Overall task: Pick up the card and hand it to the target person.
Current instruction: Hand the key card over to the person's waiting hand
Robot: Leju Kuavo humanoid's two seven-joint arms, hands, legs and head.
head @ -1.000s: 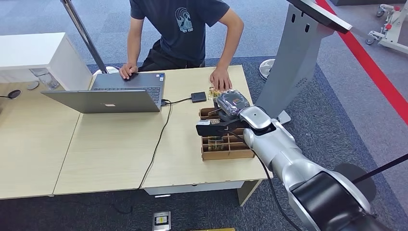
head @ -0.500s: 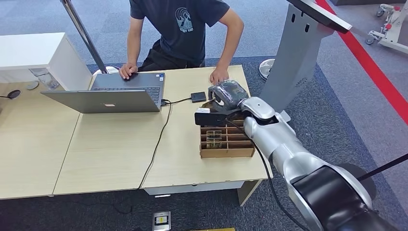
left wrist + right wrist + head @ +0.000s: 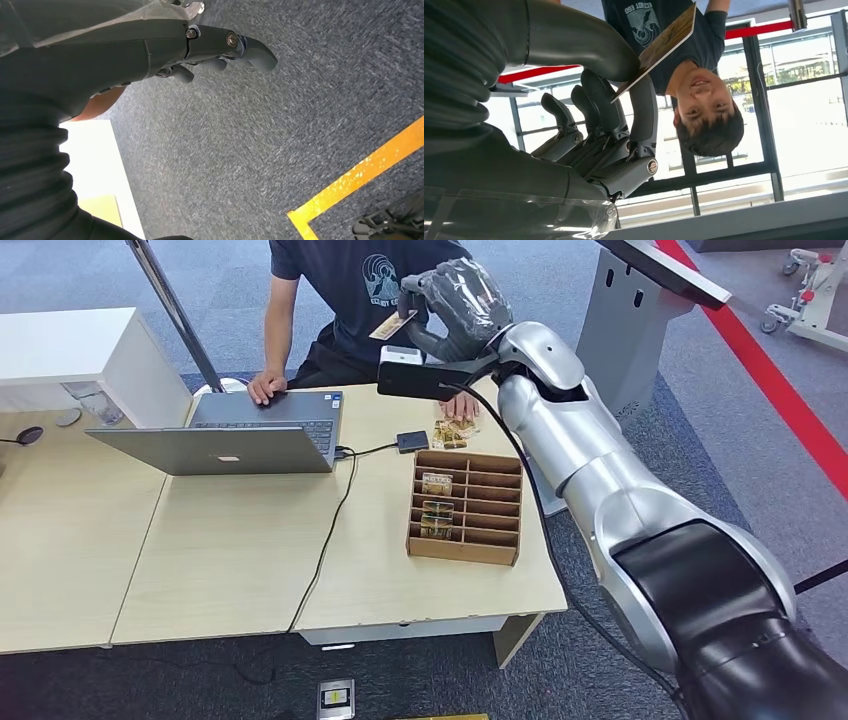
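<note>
Right hand (image 3: pixel 458 302): raised above the far edge of the wooden desk (image 3: pixel 240 560), thumb and fingers pinching the card (image 3: pixel 392 325).
Card: in that pinch, before the seated person (image 3: pixel 375 290).
Left hand (image 3: pixel 150 50): fingers loosely curled, holding nothing, over carpet.
Divided wooden tray (image 3: pixel 466 508): on the desk.

You get even, bright indoor light in the head view, with soft shadows under the table (image 3: pixel 250 570) and a sharp picture throughout. In the right wrist view the windows (image 3: pixel 804 95) behind the person (image 3: pixel 684 55) are blown out to white, so the right hand (image 3: pixel 594 125) sits dark against the glare. The left wrist view is crisp on the carpet (image 3: pixel 280 130), while the left hand (image 3: pixel 165 45) stays shadowed and a white patch (image 3: pixel 95 160) overexposes.
</note>
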